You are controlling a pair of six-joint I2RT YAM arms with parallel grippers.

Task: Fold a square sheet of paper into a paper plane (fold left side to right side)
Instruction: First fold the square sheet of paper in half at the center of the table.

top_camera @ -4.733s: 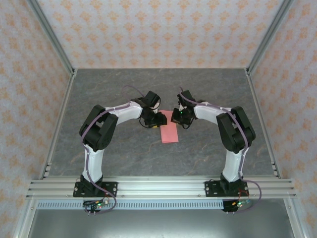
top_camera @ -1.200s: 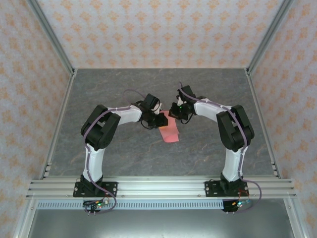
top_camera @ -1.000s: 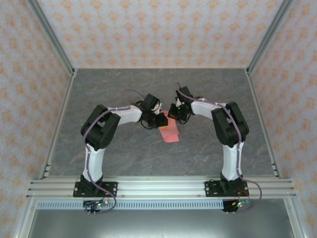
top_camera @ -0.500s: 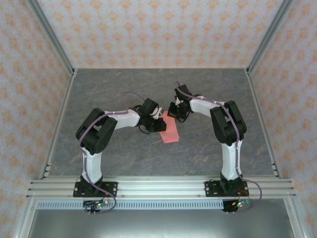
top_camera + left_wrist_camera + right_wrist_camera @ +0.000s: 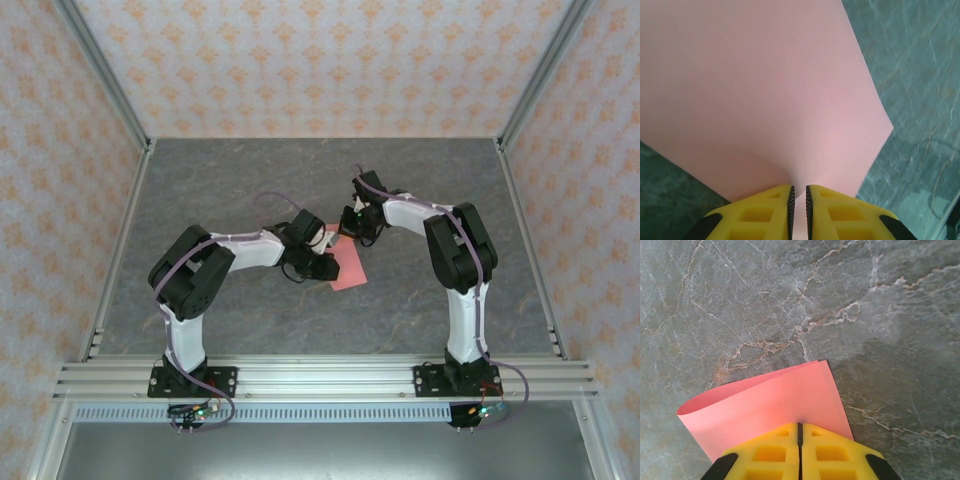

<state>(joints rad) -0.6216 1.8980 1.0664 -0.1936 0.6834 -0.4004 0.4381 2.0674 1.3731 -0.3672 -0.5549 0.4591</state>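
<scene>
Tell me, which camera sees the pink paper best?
The right wrist view. There the pink paper lies bent over on itself, with its curved fold and a corner both clear. The left wrist view is so close that the paper's edges run out of the picture. The top view shows it small and far away.

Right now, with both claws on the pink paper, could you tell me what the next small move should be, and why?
I would probably ease the left claw down so its layer lies flat on the table. Only the right claw pinches the square sheet of paper, whose folded side is a rounded, uncreased loop.
</scene>
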